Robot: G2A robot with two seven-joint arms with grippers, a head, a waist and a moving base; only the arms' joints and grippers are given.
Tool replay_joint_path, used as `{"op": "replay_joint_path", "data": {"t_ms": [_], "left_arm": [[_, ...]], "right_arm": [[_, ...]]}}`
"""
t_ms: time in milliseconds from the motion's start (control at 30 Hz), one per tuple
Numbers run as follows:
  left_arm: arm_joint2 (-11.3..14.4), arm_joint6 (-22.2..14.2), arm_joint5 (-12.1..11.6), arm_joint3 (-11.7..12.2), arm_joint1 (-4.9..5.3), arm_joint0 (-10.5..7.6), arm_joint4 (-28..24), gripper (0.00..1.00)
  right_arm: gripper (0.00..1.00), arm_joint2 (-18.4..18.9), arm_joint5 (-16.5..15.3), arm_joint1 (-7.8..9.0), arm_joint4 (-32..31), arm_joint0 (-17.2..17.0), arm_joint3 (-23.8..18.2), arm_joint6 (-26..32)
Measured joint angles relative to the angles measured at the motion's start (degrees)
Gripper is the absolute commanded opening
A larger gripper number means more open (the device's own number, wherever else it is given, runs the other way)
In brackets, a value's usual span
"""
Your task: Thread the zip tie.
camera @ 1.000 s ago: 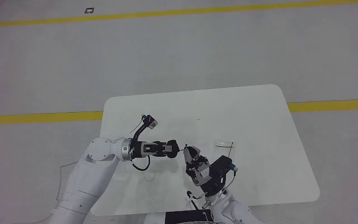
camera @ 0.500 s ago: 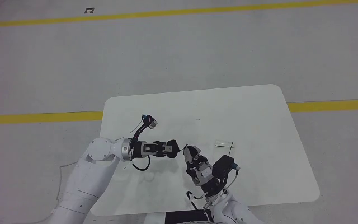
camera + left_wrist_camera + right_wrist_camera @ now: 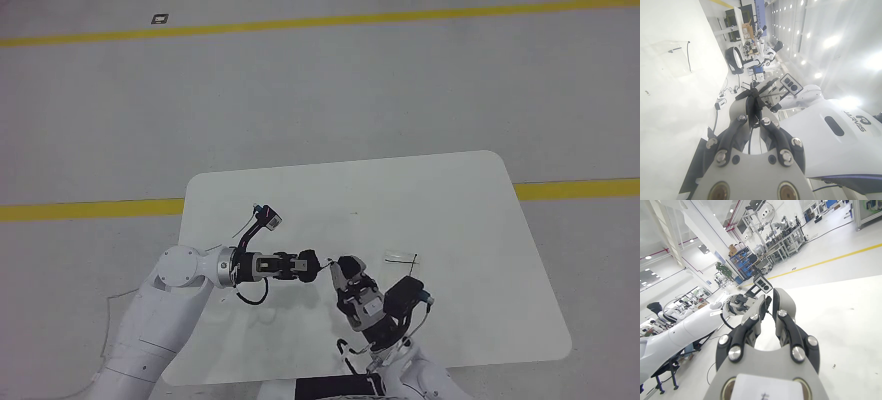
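The right gripper is held low over the near part of the table, close to the robot. Its jaws are seen a little apart in its own wrist view. A thin black line is seen across that small gap. It looks like the thin end of the zip tie, but it is too fine to be sure.

The left gripper is found just beside it, tip to tip with it. Its jaws are pressed tight together on the zip tie. In the left wrist view the black tie is seen sticking out from the left gripper toward the right gripper. So the zip tie is held up in the air between the two grippers, above the table, not lying on it.

A bit farther along the table, on the right arm's side, a clear bag is laid flat. A spare tie is seen lying at its edge. In the left wrist view the bag and the spare tie are well apart from the grippers.

Past the table, a yellow line is painted on the floor.
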Motion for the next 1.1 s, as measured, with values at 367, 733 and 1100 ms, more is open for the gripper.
{"op": "replay_joint_path", "data": {"t_ms": [367,733,1100], "left_arm": [[0.0,0.0,0.0,0.0,0.0,0.0,0.0,0.0],[-0.09,3.29,4.39,2.41,-0.38,1.33,-11.74,0.0],[2.05,-1.4,11.02,8.13,-0.79,-1.13,-25.65,0.0]], "right_arm": [[1.0,2.05,-3.8,0.87,-4.31,-1.34,-1.56,-2.64],[1.0,3.23,-3.74,1.63,-16.89,-0.07,-0.95,-4.81],[1.0,0.64,-2.08,6.84,-27.17,5.51,0.54,-7.8]]}}
